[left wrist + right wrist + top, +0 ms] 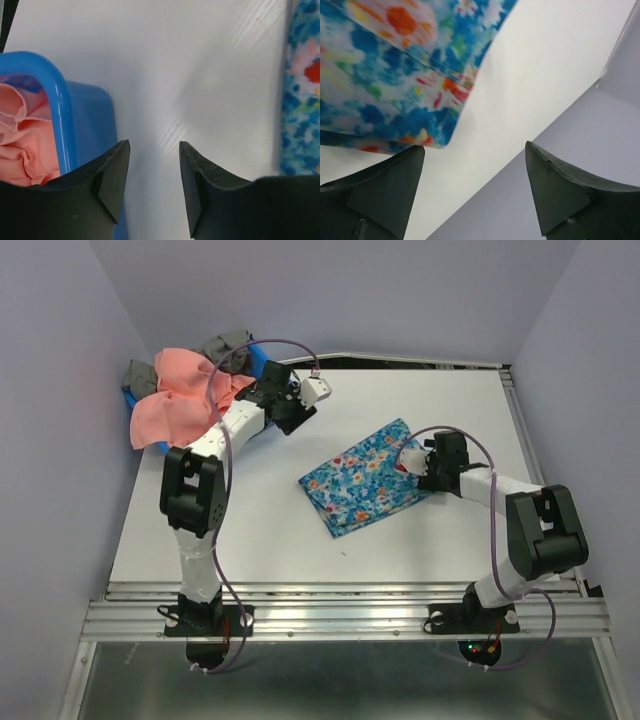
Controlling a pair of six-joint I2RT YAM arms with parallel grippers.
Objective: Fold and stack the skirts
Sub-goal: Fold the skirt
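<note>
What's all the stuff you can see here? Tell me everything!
flowered skirt: one, bright blue with red, white and yellow flowers, folded on the middle of the table
pink skirt: one, salmon-pink, crumpled over the basket
grey cloth: at least one piece, grey, in the basket
basket: one, blue, table's far left
table: one, white
left arm, right arm: two, white and black, near edge
left hand: open, empty, beside the basket
right hand: open, empty, at the flowered skirt's edge
</note>
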